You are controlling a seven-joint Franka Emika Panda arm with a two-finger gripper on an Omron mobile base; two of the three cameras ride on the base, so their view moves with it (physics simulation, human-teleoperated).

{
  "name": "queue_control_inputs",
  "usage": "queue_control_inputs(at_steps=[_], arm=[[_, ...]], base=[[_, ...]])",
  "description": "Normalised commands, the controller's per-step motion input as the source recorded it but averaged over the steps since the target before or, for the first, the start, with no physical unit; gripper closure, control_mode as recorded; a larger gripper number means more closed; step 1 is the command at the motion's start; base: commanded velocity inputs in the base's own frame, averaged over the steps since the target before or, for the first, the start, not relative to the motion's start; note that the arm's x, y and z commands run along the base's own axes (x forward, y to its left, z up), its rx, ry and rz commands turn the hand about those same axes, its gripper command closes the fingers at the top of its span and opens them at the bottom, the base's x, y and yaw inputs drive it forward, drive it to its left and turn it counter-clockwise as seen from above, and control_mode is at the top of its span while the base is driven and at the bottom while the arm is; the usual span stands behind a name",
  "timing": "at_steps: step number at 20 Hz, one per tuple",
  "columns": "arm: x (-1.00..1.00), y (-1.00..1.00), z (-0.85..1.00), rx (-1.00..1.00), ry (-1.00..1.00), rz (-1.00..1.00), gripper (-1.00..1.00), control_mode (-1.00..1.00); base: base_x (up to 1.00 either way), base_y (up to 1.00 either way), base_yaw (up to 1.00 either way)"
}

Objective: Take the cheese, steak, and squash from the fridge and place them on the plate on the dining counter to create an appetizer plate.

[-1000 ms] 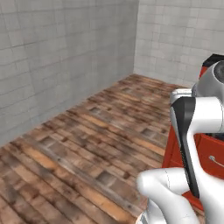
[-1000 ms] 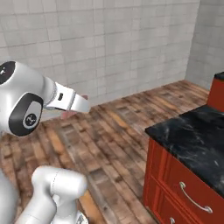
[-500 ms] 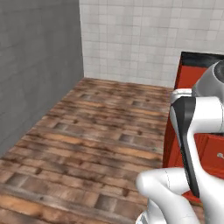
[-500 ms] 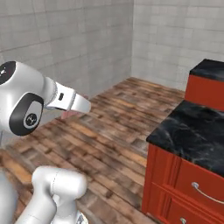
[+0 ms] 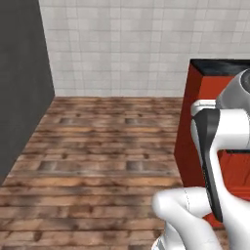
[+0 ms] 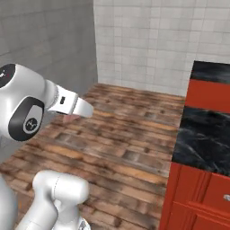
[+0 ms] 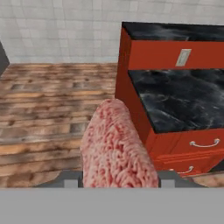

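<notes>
Whole view swung since earlier as base turned, red cabinet with black worktop (image 7: 183, 98) now right of frame, jaws holding steak (image 7: 116, 146) bottom centre.

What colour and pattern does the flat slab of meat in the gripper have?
The thin flat steak slab is pinkish-red with paler streaks, clearest in the hand view.

The floor (image 5: 102, 146) is made of brown wooden boards. Behind it stands a wall (image 5: 117, 44) of pale grey tiles. A dark grey wall (image 5: 22, 88) stands at the side. The red cupboards have curved silver handles (image 7: 203, 143) and a small pale switch plate (image 7: 183, 57).
</notes>
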Motion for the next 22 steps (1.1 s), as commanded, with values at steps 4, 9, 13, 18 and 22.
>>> queue_control_inputs(at_steps=[4, 9, 13, 18, 22], arm=[[0.00, 0.00, 0.00, 0.00, 0.00, 0.00, 1.00, 1.00], [0.00, 0.00, 0.00, 0.00, 0.00, 0.00, 1.00, 1.00], [0.00, 0.00, 0.00, 0.00, 0.00, 0.00, 1.00, 1.00], [0.00, 0.00, 0.00, 0.00, 0.00, 0.00, 1.00, 1.00], [0.00, 0.00, 0.00, 0.00, 0.00, 0.00, 1.00, 1.00]], base=[[1.00, 1.00, -0.46], [1.00, 0.97, -0.48], [1.00, 0.96, -0.50], [1.00, 0.95, -0.52], [1.00, 0.94, -0.53]])
